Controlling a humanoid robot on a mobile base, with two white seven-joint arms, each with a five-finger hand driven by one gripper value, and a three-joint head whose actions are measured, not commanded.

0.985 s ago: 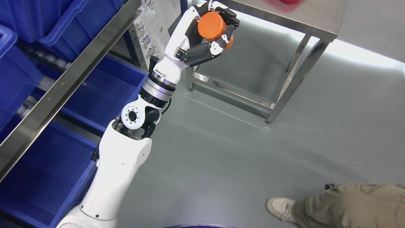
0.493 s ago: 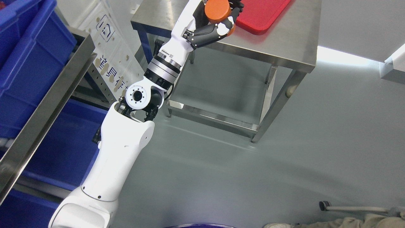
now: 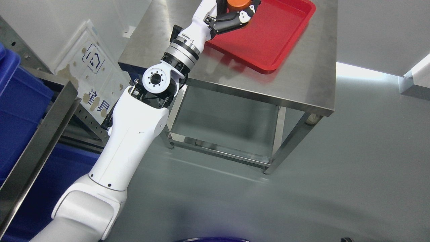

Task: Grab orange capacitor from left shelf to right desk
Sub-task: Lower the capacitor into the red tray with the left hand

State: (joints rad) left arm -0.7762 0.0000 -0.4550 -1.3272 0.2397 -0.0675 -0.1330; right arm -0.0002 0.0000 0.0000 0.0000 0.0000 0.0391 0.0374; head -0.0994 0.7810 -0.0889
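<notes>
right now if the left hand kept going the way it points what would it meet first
Likely nothing on the desk: the left hand, shut on the orange capacitor, points up and away, out of the picture's top edge over the red tray. Depth is unclear; the tray lies below it.

One camera, on the robot's head, is looking steeply down and forward, with the frame tilted. It is taking in the floor below, the desk ahead with its top seen from above, and the shelf at the left edge. The left arm is filling the lower left, very close to the lens, while the tray is lying farther off, cut by the top edge. No second view is sharing this scene.
</notes>
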